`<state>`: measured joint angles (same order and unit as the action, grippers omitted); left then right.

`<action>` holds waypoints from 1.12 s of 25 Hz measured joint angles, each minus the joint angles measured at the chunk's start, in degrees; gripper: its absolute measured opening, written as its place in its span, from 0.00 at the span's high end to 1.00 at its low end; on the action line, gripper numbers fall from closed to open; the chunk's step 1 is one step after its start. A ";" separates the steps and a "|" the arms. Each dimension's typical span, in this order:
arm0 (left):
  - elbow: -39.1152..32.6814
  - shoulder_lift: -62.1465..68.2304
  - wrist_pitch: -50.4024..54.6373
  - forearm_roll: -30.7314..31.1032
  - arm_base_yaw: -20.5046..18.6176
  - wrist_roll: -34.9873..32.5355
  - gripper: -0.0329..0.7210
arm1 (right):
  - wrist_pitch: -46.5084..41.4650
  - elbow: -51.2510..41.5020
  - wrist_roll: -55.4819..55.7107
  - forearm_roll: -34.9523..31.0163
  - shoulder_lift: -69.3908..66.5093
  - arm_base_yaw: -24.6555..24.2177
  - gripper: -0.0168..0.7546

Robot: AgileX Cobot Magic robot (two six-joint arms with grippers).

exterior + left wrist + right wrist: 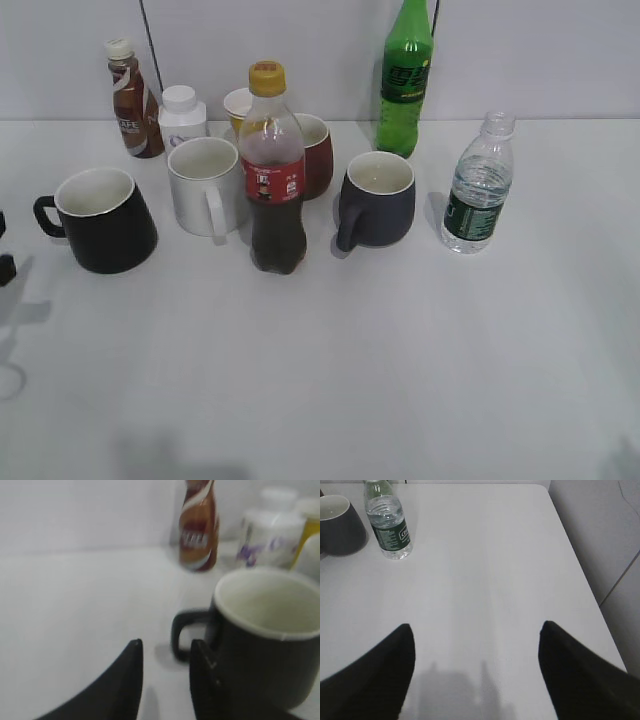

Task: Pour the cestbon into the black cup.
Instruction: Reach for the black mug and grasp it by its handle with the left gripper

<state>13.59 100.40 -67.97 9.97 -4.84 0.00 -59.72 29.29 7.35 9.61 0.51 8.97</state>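
Observation:
The cestbon (pixel 478 185) stands upright and uncapped at the right of the table; it also shows in the right wrist view (pixel 387 522), far ahead and to the left. My right gripper (pixel 476 630) is wide open and empty over bare table. The black cup (pixel 100 222) stands at the left with its handle pointing left. In the left wrist view the black cup (pixel 270 650) is close, at the right. My left gripper (pixel 165 652) is open and empty, its right finger just short of the cup's handle. Only dark bits of it show at the exterior view's left edge.
A red-labelled cola bottle (pixel 272 170), a white mug (pixel 205 185), a dark blue-grey mug (pixel 378 200), a red-brown mug (pixel 318 150), a green soda bottle (pixel 405 80), a brown drink bottle (pixel 133 100) and a white jar (pixel 182 115) crowd the back. The table's right edge (pixel 580 570) is near.

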 joint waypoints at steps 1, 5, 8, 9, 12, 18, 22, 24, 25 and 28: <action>0.00 2.09 -0.43 0.70 -1.10 0.00 0.62 | 0.00 0.00 0.00 0.00 0.00 0.00 0.21; 1.70 8.63 -0.82 5.68 -3.66 -0.76 0.61 | 0.00 0.00 0.00 0.00 0.00 0.00 0.21; 5.28 12.08 -0.97 9.50 -3.78 -2.94 0.58 | 0.00 0.00 0.00 0.00 0.00 0.00 0.21; 6.62 13.01 -1.02 9.99 -3.78 -3.11 0.57 | 0.00 0.00 0.00 0.00 0.00 0.00 0.21; 9.97 14.81 -1.08 10.64 -3.78 -3.24 0.53 | 0.00 0.00 0.00 0.00 0.00 0.00 0.21; 14.38 17.02 -1.35 12.34 -3.78 -3.43 0.53 | 0.00 0.00 0.00 0.00 0.00 0.00 0.21; 16.90 18.89 -1.29 13.86 -3.78 -3.48 0.52 | 0.00 0.00 0.00 0.00 0.00 0.00 0.21; 18.26 19.72 -1.29 14.11 -3.78 -3.48 0.53 | 0.00 0.00 0.00 0.00 0.00 0.00 0.21; 18.93 19.99 -1.24 14.28 -3.78 -3.48 0.54 | 0.00 0.00 0.00 0.00 0.00 0.00 0.21; 20.57 21.13 -1.19 15.58 -3.78 -3.48 0.61 | 0.00 0.00 0.00 0.00 0.00 0.00 0.21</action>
<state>34.16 121.54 -69.16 25.55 -8.62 -3.48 -59.72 29.29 7.35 9.61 0.51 8.97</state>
